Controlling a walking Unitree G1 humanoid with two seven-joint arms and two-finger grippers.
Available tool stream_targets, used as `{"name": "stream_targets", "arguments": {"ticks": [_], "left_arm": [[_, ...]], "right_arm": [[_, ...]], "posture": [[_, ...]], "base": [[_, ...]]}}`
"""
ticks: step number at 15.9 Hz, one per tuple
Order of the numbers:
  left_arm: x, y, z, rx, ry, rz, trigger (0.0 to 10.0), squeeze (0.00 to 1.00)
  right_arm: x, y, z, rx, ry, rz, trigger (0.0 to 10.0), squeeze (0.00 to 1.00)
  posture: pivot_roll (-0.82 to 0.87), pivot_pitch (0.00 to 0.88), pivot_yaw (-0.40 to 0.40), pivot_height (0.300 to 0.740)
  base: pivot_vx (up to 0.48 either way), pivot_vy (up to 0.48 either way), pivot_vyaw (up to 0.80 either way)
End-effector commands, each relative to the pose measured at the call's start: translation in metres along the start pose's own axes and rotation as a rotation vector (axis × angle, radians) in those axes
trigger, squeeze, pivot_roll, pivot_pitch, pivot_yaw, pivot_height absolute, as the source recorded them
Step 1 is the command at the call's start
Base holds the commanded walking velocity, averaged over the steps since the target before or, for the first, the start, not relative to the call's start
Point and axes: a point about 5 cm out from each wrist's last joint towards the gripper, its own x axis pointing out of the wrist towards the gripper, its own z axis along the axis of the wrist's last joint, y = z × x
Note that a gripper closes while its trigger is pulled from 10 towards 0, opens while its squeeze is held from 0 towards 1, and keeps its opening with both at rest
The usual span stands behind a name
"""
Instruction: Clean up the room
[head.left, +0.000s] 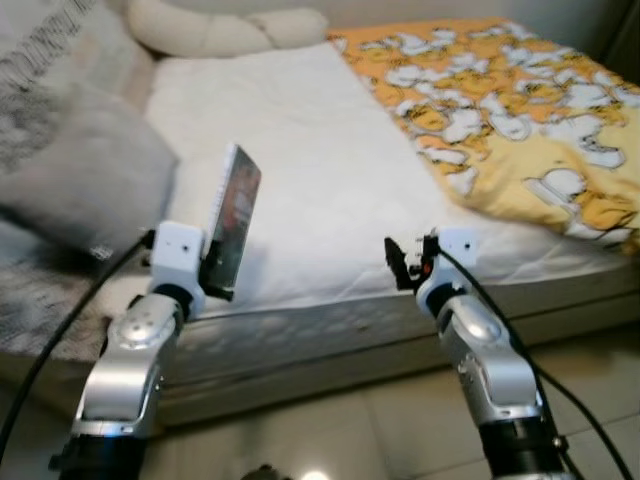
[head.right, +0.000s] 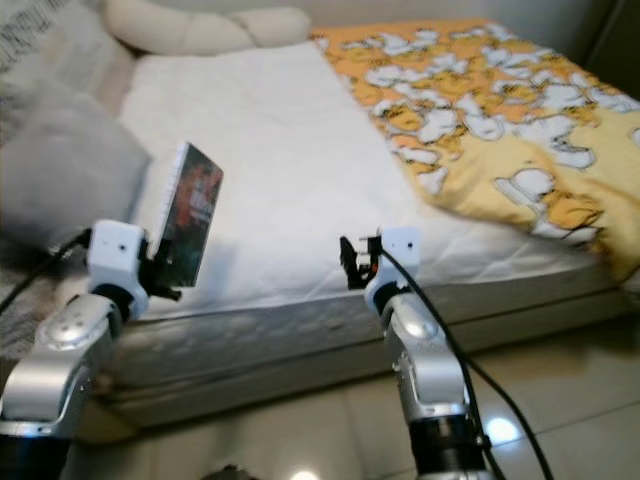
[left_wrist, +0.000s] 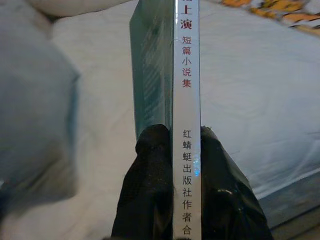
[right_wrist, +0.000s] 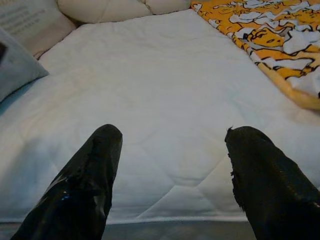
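Left end effector (head.left: 222, 262) was found clenched on a thin paperback book with a dark reddish cover and a white spine printed in Chinese characters (head.left: 234, 218), held upright above the near edge of the bed with its cover angled toward the middle of the mattress. In the left wrist view, the two black fingers (left_wrist: 150, 200) pressed against the lower part of the book, one on each side of the spine. Right end effector (right_wrist: 170, 175) was released, its fingers spread wide apart and holding nothing, raised just over the near edge of the white quilted mattress (head.left: 300, 170). A yellow-orange blanket with a white cartoon-duck print (head.left: 510, 110) lay across the far right portion of the bed. A grey cushion (head.left: 80, 170) rested at the left side of the mattress, and a cream rounded pillow (head.left: 220, 28) lay along the head of the bed. Pale glossy floor tiles (head.left: 380, 430) showed below the bed frame, between the two silver arms.
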Motion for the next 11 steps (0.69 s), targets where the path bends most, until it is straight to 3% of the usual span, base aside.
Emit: {"name": "stream_targets", "arguments": {"ticks": [1,5,11], "left_arm": [[0.0034,-0.0071,0.0144,-0.006,-0.048,-0.031,10.0,0.0],[0.0037,-0.0086,0.0143,0.031,-0.056,-0.036,10.0,0.0],[0.0032,-0.0099,0.0131,0.049,-0.054,-0.04,10.0,0.0]], "right_arm": [[-0.0013,-0.0049,-0.0018,0.006,0.004,-0.016,10.0,0.0],[-0.0016,-0.0037,-0.0021,0.004,0.003,-0.013,10.0,0.0],[-0.0029,-0.0025,-0.0052,0.001,0.01,-0.006,10.0,0.0]], "posture": [[0.04,0.0,0.049,0.74],[0.04,0.0,0.049,0.74],[0.04,0.0,0.048,0.74]], "base": [[0.0,0.0,0.0],[0.0,0.0,0.0],[0.339,0.0,0.0]]}}
